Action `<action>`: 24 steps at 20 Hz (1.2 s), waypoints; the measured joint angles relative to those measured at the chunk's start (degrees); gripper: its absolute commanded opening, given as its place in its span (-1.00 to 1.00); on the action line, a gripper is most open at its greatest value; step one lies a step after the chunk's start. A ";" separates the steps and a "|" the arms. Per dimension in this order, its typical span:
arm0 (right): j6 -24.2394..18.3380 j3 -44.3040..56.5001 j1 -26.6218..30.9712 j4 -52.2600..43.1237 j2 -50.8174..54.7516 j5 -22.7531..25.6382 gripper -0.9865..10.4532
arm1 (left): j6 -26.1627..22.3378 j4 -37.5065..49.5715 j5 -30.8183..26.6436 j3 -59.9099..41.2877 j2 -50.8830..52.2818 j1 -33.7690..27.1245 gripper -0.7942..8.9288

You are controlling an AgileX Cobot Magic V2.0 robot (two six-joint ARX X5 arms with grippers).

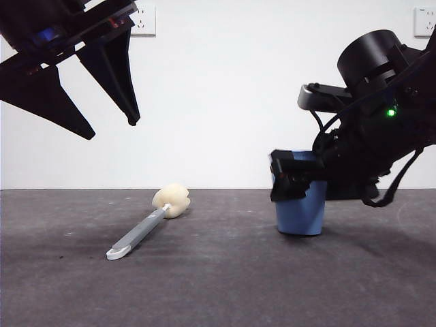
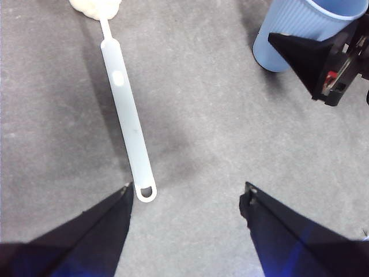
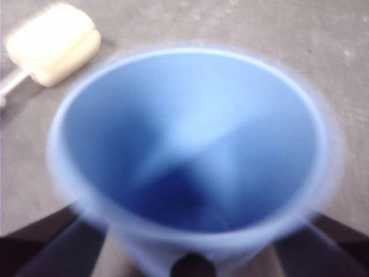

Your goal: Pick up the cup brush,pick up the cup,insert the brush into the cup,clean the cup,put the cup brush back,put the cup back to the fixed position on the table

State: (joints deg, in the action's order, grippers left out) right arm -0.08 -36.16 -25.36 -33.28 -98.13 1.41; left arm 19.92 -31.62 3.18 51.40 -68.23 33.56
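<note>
The cup brush (image 1: 146,228) lies flat on the table (image 1: 218,286), its cream sponge head (image 1: 172,199) toward the back and its white tip toward the front. My left gripper (image 1: 109,116) hangs open and empty above it. In the left wrist view the grey handle (image 2: 127,124) ends just beside one jaw of the left gripper (image 2: 187,193). The blue ribbed cup (image 1: 300,214) stands upright on the table to the right. My right gripper (image 1: 294,178) is at the cup's upper part, jaws open on either side of the cup (image 3: 190,144), which fills the blurred right wrist view.
A white wall with two sockets stands behind the table. The sponge head (image 3: 55,43) lies a short way from the cup. The right gripper's jaw (image 2: 314,57) shows beside the cup (image 2: 288,29) in the left wrist view.
</note>
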 measured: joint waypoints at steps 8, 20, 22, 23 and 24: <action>-0.63 0.48 0.02 5.84 8.61 0.04 0.16 | -0.04 -0.61 0.00 0.00 0.00 0.00 -0.17; 9.77 -2.69 -9.75 59.08 48.13 -4.44 0.16 | -7.32 -12.59 8.28 0.00 0.00 0.00 -0.17; 11.74 -4.50 -11.43 68.48 52.28 -4.46 0.16 | -8.35 -12.96 12.66 0.00 0.00 0.55 -0.18; 12.59 -5.16 -12.17 72.67 53.66 -4.46 0.16 | -8.66 -13.20 14.08 0.00 0.00 1.05 -0.19; 13.35 -5.53 -12.85 76.22 54.80 -4.48 0.15 | -9.20 -13.86 15.23 0.00 0.00 1.36 -0.19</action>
State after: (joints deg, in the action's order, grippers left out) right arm 13.28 -41.69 -38.22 42.94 -43.33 -3.07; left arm 10.72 -45.47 18.41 51.40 -68.23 34.92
